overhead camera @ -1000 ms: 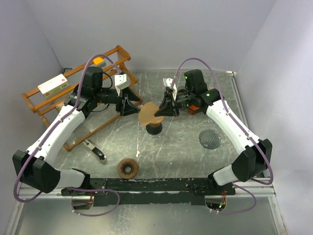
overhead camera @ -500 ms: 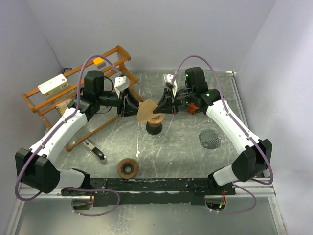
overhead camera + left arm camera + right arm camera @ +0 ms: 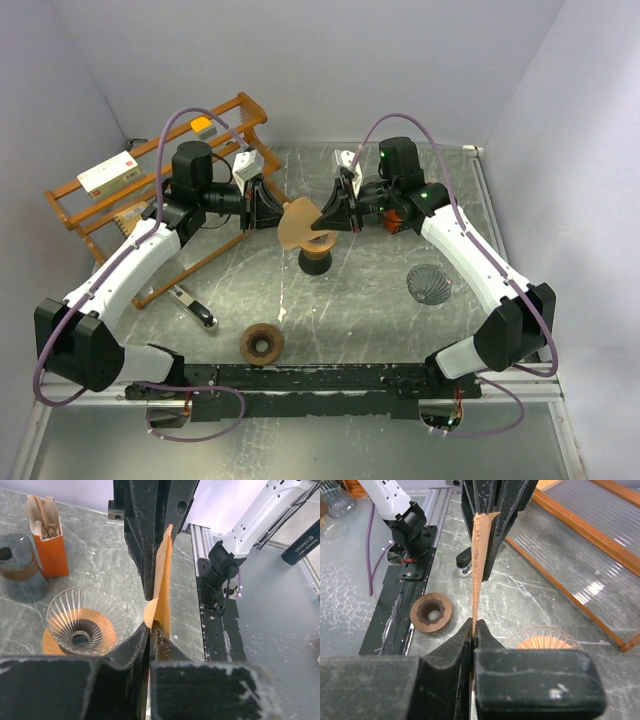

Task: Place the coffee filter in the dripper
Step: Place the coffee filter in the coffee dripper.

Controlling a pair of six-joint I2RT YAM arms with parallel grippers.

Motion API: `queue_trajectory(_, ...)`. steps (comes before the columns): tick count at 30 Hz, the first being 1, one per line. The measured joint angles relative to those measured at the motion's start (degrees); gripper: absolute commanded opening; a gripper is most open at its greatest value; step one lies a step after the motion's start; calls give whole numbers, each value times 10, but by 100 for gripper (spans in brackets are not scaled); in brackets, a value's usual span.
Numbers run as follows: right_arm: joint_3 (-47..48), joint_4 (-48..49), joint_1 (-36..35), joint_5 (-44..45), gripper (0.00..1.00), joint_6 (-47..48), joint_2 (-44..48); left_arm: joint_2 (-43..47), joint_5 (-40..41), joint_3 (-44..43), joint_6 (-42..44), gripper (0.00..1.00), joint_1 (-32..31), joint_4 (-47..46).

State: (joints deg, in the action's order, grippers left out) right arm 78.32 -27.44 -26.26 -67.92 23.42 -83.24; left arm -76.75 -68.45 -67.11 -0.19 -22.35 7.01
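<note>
The brown paper coffee filter [image 3: 299, 222] hangs in the air between both arms, seen edge-on in the wrist views [image 3: 162, 580] [image 3: 477, 555]. My left gripper [image 3: 274, 211] [image 3: 150, 626] is shut on its left edge. My right gripper [image 3: 329, 215] [image 3: 473, 623] is shut on the opposite edge. The dripper [image 3: 315, 259] stands on the table just below the filter. It is ribbed glass with a wood-coloured collar, at lower left in the left wrist view [image 3: 82, 622] and lower right in the right wrist view [image 3: 545, 640].
A wooden rack [image 3: 150, 205] with a white box [image 3: 108, 172] stands at the left. A wooden ring [image 3: 261, 343] and a dark-handled tool [image 3: 193, 307] lie near the front. A ribbed glass piece [image 3: 430, 284] sits right. An orange filter box [image 3: 47, 542] and a glass vessel [image 3: 20, 570] stand behind.
My left gripper has closed onto the filter's left edge. The filter has risen slightly and tilted. My right gripper keeps its hold and has barely moved.
</note>
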Motion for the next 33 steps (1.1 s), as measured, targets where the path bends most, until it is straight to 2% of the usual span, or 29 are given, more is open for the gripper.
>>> queue_trajectory(1,0,1,0,0,6,-1,0,0,-1,0,-3,7,0,-1)
queue_trajectory(4,-1,5,0,3,35,-10,0,0,-2,0,-2,7,0,-2)
queue_trajectory(5,-1,5,0,8,64,-10,0,0,-2,-1,3,7,-1,3)
queue_trajectory(6,-1,1,0,16,78,-6,0,0,1,-6,11,7,-1,13)
queue_trajectory(8,7,-17,0,40,87,7,0,0,17,-24,38,7,-1,49)
queue_trajectory(12,57,-68,0,92,90,46,-1,0,68,-88,115,7,-3,158)
queue_trajectory(17,140,-106,-5,150,90,90,3,-30,144,-223,207,7,-4,341)
queue_trajectory(21,189,-126,-47,193,89,117,5,-54,191,-272,241,7,-9,439)
queue_trajectory(26,214,-148,-128,242,85,148,0,-79,239,-296,247,7,-28,503)
queue_trajectory(33,216,-165,-177,282,75,183,-14,-96,247,-297,240,7,-37,523)
